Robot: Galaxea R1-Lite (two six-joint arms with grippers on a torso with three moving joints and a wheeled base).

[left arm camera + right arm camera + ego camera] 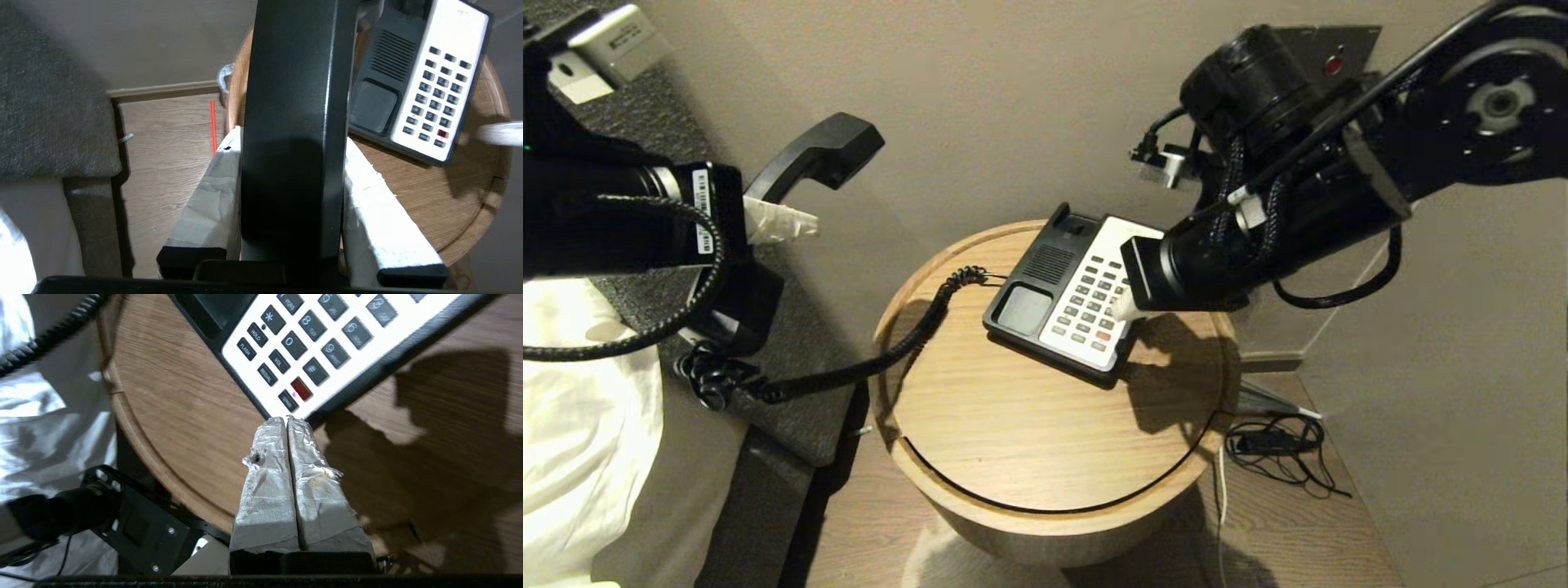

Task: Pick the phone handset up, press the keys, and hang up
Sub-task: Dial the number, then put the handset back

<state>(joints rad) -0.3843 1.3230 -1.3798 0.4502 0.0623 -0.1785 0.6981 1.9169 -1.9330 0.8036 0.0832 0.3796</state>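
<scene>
The black handset point(821, 155) is off the phone, held up at the left. My left gripper point(776, 220) is shut on it; its two white-wrapped fingers point(212, 192) clamp the handset body point(292, 134). A coiled black cord point(898, 343) runs from the handset to the phone base. The phone base point(1066, 298) is black with a white keypad, on the round wooden table point(1013, 425). My right gripper point(1123, 306) is shut and empty, its tips over the near right corner of the keypad point(310, 347), by the red key point(301, 388).
A bed with white sheet point(580, 441) and a dark headboard stand at the left. A wall is behind the table. Loose black cables point(1278, 445) lie on the wooden floor at the right of the table.
</scene>
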